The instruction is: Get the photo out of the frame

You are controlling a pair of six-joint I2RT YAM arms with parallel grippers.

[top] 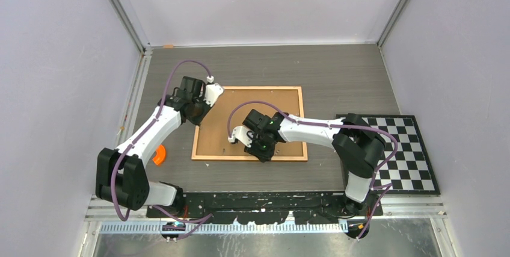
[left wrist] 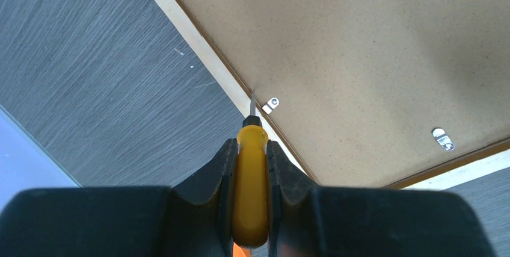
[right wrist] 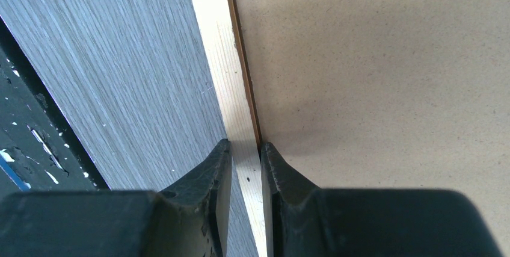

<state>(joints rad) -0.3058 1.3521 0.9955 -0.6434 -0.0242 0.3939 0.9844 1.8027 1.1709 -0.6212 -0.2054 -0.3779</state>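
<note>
The frame [top: 288, 97] lies face down in the middle of the table, its plain brown backing board [top: 252, 109] up. The photo is hidden under the board. My left gripper [top: 198, 112] is at the frame's left edge, shut on a yellow-handled screwdriver [left wrist: 251, 179]. The screwdriver's tip rests beside a small metal tab [left wrist: 271, 105] on the board; a second tab [left wrist: 444, 139] sits further along. My right gripper [top: 263, 151] is at the frame's near edge. Its fingers [right wrist: 219, 167] straddle the pale wooden border [right wrist: 222, 82] and close on it.
A black-and-white checkered mat [top: 403, 151] lies at the right of the table. A small orange object [top: 158, 155] lies near the left arm. White walls enclose the table on three sides.
</note>
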